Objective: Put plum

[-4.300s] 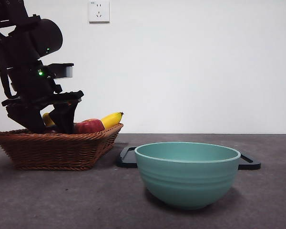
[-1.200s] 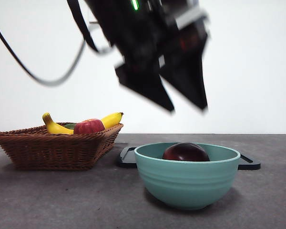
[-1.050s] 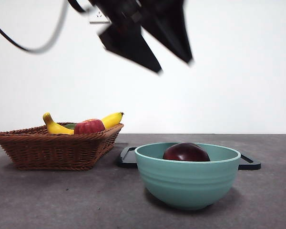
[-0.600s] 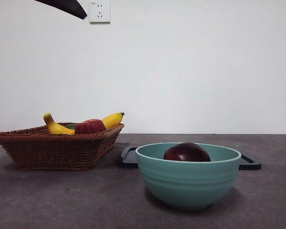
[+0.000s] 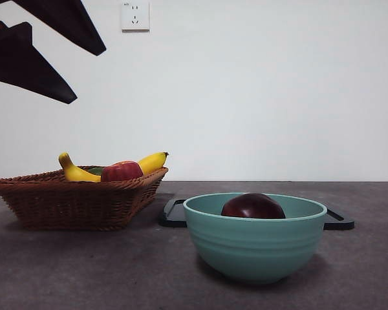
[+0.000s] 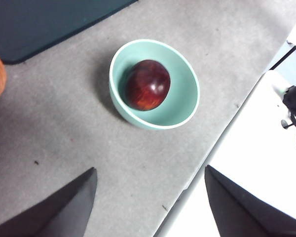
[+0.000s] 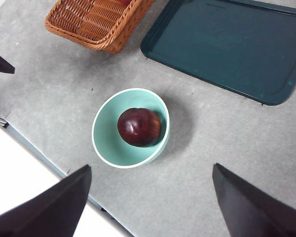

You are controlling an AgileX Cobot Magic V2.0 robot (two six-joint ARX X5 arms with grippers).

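The dark maroon plum [image 5: 253, 206] lies inside the teal bowl [image 5: 255, 248] at the front of the table. It shows from above in the left wrist view [image 6: 147, 85] and in the right wrist view [image 7: 139, 127]. My left gripper [image 6: 150, 169] is open and empty, high above the table and to the left of the bowl [image 6: 183, 96]. Its two black jaws show at the front view's top left [image 5: 90, 75]. My right gripper [image 7: 151, 167] is open and empty, high above the table and to the right of the bowl [image 7: 104, 144].
A wicker basket [image 5: 71, 200] at the left holds a banana [image 5: 152, 161] and a red apple [image 5: 121, 171]. A dark tray [image 7: 227, 44] lies behind the bowl. The table's front edge runs close to the bowl [image 7: 49, 163].
The plum went from the basket into the bowl and was let go. The left gripper rose and swung away to the upper left; its open jaws now show lower in that corner.
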